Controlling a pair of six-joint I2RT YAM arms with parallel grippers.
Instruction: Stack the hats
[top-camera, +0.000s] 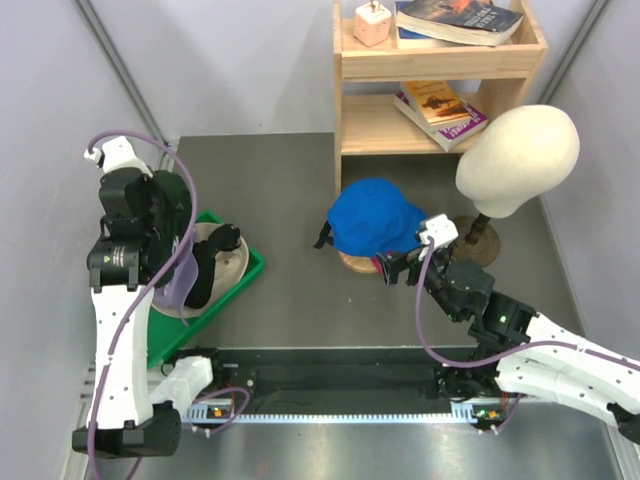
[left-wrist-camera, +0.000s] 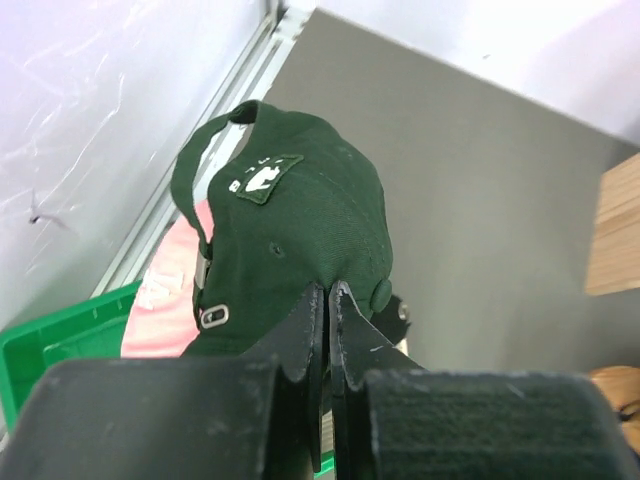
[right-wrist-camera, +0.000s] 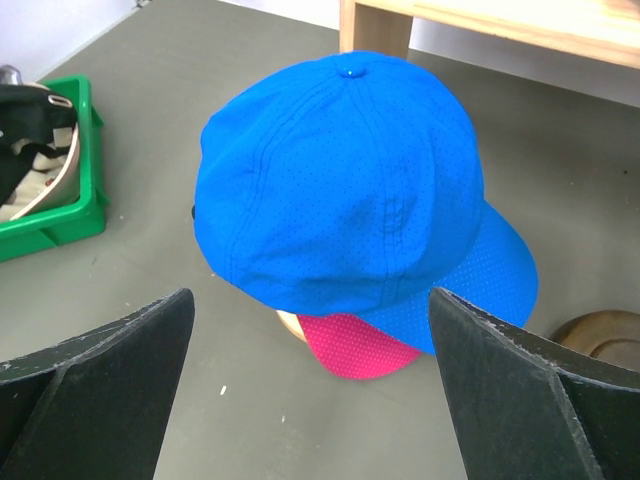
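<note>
A dark cap with a white logo (left-wrist-camera: 290, 220) is held up over the green tray (left-wrist-camera: 60, 340), above a pale pink cap (left-wrist-camera: 165, 300). My left gripper (left-wrist-camera: 329, 290) is shut on the dark cap's crown fabric, next to its top button. From above, that cap (top-camera: 215, 260) shows beside the left wrist. A blue cap (right-wrist-camera: 340, 180) sits over a bright pink hat (right-wrist-camera: 360, 345) on a round wooden stand (top-camera: 355, 264). My right gripper (right-wrist-camera: 310, 300) stands wide open just short of the blue cap (top-camera: 372, 218), touching nothing.
A cream mannequin head (top-camera: 520, 160) on a brown base (top-camera: 478, 240) stands right of the stacked hats. A wooden shelf (top-camera: 440, 80) with books is at the back. The green tray (top-camera: 245, 272) sits at the left by the wall.
</note>
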